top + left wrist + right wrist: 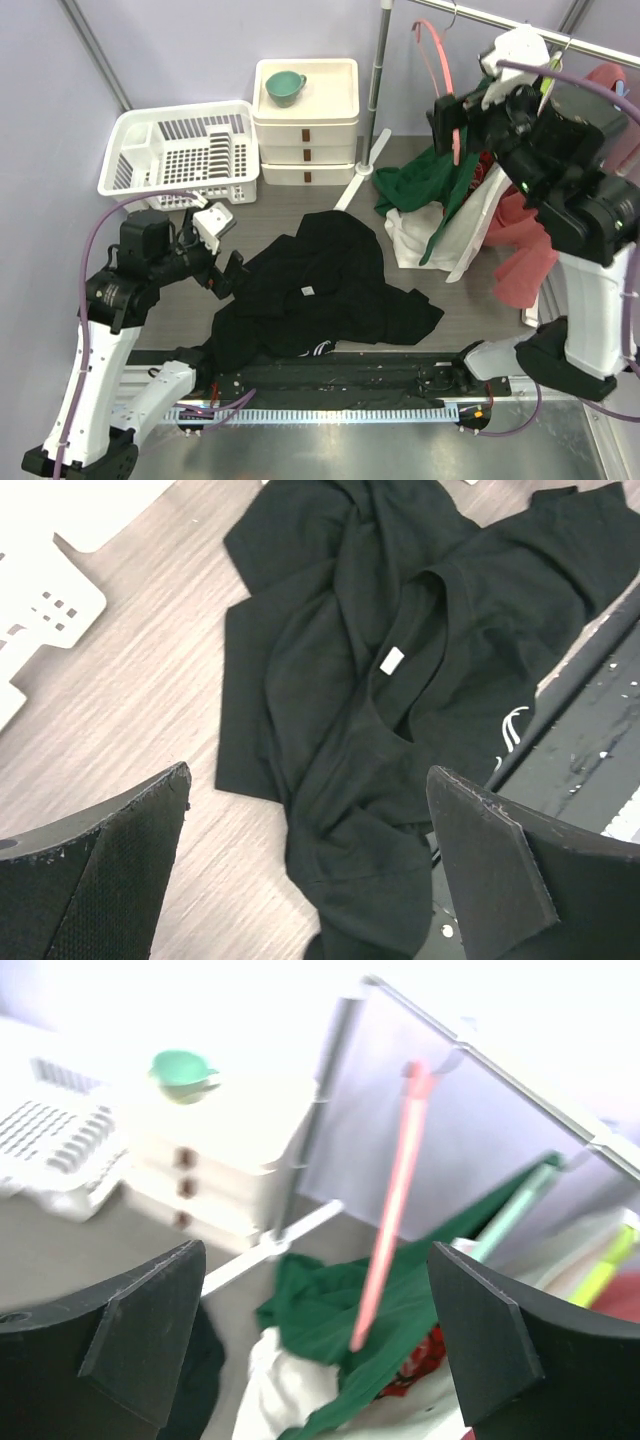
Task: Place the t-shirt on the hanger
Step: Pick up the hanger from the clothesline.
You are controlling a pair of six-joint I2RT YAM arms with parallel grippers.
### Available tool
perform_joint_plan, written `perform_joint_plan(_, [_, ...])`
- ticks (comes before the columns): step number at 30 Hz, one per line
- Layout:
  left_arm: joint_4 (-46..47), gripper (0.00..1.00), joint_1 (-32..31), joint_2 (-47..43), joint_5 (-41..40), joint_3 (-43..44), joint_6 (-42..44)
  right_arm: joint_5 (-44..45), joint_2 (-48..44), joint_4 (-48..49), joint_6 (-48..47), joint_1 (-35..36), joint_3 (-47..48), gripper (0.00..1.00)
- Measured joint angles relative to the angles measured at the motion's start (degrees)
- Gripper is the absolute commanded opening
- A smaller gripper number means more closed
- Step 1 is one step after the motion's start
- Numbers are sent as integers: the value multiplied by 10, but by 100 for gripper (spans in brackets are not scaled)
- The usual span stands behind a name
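On the left, the left gripper (224, 255) hangs well above the table. Its two fingers are wide apart and hold nothing. Just to its right lies the t-shirt (320, 290), all bunched up in the near middle of the table. Its near edge rests on the black rail (400, 380). If the fingers pinch a thick fold, they may grab two layers at once, and then the neck hole stays shut. The edge may also catch on the rail. At the far right, the hanger (437, 58) hangs from a metal bar (475, 14). The right gripper (452, 118) is up beside it, fingers apart too. A bump may make the hanger swing, or knock it down onto the green garment (425, 185) below.
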Motion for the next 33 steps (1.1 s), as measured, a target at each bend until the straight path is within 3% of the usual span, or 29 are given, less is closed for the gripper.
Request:
perform_joint_plan(5, [-15,100,0,-1,2,3,-5,68,83,30,26,-81,35,97])
perform_joint_plan(11, [-23,100,0,-16,2,3,-5,50,191,7,45,-159,29,94])
perform_joint_plan(21, [-21,100,0,-28,-9,-4,-7,-18,212,-2,63,-202,32,68])
perform_joint_plan(22, [-21,100,0,-28,-10,-5,-6,-25,214,-2,64,-204,32,64])
perform_joint_plan(23, [-21,100,0,-29,-13,-5,-6,-32,217,-3,66,-206,33,52])
perform_joint_plan(25, [-20,100,0,-31,-16,-5,-5,-44,223,-4,69,-209,35,40])
perform_joint_plan(27, [-20,100,0,-32,-18,-6,-5,-53,230,-5,75,-209,39,21])
perform_joint_plan(28, [-20,100,0,-32,-19,-7,-5,-56,233,-6,75,-209,41,5])
perform_joint_plan(29, [-19,100,0,-32,-19,-7,-5,-60,235,-6,78,-209,42,1])
perform_joint_plan(33, [-17,100,0,-32,-22,-8,-5,-69,232,-4,90,-213,49,1])
